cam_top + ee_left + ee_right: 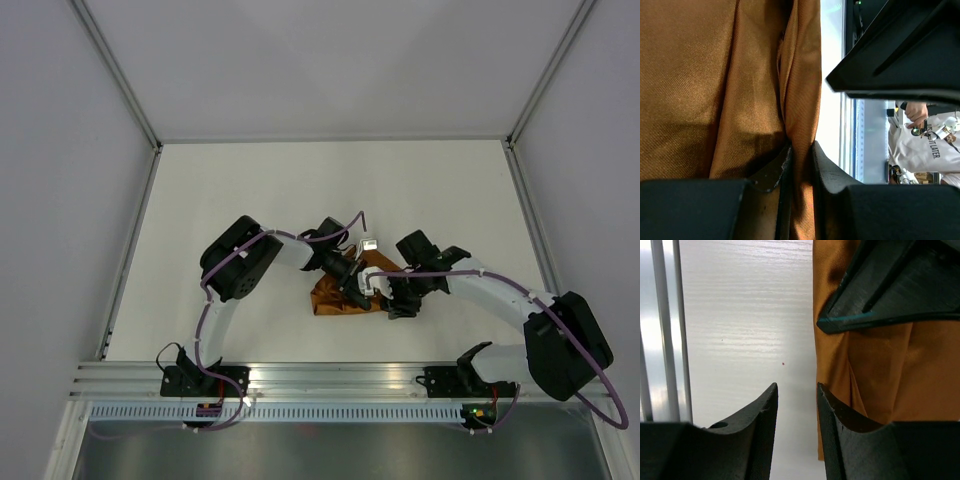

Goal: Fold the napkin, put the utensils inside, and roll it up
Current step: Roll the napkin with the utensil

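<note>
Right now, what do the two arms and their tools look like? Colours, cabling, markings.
Left arm and right arm match: white tubular links, bulky black joint housings, and a purple cable looped along each. Left tool and right tool are matte black, with curved fingers tapering to thin tips. No markings are visible.

Robotics laboratory test cell. A white table is enclosed on 3 sides by plain pale panels held in aluminium struts. The cabled left arm and right arm are bolted to an aluminium rail above a slotted cable duct. Beyond the table edge, the left wrist view shows a person in a white sweatshirt.
</note>
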Tool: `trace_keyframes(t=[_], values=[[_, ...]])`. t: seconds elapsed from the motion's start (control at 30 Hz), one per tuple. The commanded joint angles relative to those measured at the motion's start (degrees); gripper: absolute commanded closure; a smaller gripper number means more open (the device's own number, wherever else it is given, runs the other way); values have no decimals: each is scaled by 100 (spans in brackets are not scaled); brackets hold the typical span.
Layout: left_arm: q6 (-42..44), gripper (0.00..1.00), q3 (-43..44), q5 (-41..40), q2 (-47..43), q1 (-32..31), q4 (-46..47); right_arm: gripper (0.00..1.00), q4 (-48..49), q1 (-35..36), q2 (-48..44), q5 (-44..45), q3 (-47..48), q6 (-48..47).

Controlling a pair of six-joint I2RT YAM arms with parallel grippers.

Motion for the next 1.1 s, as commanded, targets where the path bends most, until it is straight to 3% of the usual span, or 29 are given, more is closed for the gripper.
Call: trace_keyframes(t=[0.0,0.2,0.57,1.07], values=[[66,98,-236,-754,243,43,159,57,1097,426,-185,510,-275,359],[-5,98,-315,-745,296,51,326,57,1898,805,-282,1028,-636,720],[-5,98,-271,-701,349,69,300,55,2032,982,-827,1232,-645,914],[83,98,-253,-719,340,95,221,54,2260,1087,43,1232,-592,878]])
